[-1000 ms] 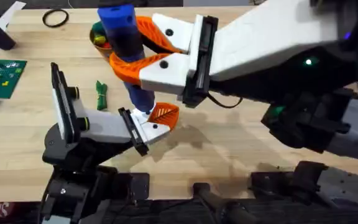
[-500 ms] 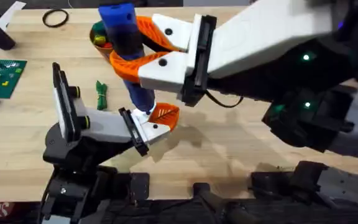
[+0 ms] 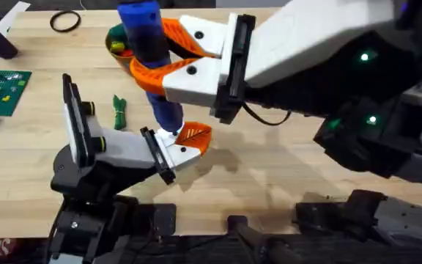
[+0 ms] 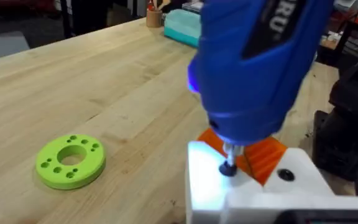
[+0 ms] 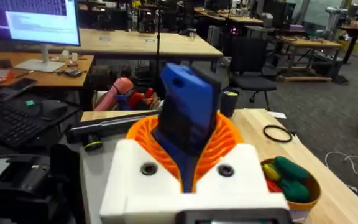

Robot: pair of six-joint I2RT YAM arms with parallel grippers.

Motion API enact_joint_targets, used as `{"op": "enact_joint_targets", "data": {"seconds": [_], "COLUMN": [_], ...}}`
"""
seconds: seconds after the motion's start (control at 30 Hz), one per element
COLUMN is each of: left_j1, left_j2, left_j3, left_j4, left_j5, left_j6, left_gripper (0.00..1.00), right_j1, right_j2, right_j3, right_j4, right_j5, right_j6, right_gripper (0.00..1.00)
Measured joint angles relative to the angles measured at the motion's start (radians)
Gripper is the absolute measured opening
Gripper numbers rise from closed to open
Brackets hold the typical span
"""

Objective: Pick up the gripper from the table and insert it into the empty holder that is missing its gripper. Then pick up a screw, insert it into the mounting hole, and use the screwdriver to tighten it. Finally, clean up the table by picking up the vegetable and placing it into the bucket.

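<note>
Table (image 3: 284, 169): your right gripper (image 3: 160, 62) is clamped on the screwdriver (image 3: 149, 51).
Screwdriver: upright, tip on a screw (image 4: 228, 168) in the white part.
Bucket (image 3: 117, 45): at 10 o'clock, just beside.
Vegetable (image 3: 119, 112): at 8 o'clock, near.

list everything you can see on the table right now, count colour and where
screwdriver: 1, blue, upright in the right gripper, tip on the white mount
vegetable: 1, green, on the table left of the screwdriver
bucket: 1, orange-tan, far side, toys inside
ring: 1, black, far left
disc: 1, green, flat on the table
circuit board: 1, green, left edge
table: 1, light wood
right gripper: 1, white with orange pads, shut on the screwdriver
left gripper: 1, white and orange, under the screwdriver tip
</note>
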Motion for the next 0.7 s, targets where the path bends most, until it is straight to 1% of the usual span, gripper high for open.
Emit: {"op": "enact_joint_targets", "data": {"seconds": [0.3, 0.7], "left_j1": [0.000, 0.000], "left_j2": [0.000, 0.000], "left_j3": [0.000, 0.000], "left_j4": [0.000, 0.000], "left_j5": [0.004, 0.004], "left_j6": [0.000, 0.000], "left_gripper": [0.010, 0.010], "right_j1": [-0.001, -0.003], "right_j2": [-0.003, -0.003], "right_j3": [0.016, 0.020], "right_j4": [-0.045, -0.055], "right_j5": [-0.002, -0.010], "right_j6": [0.000, -0.004], "right_gripper": [0.044, 0.044]}}
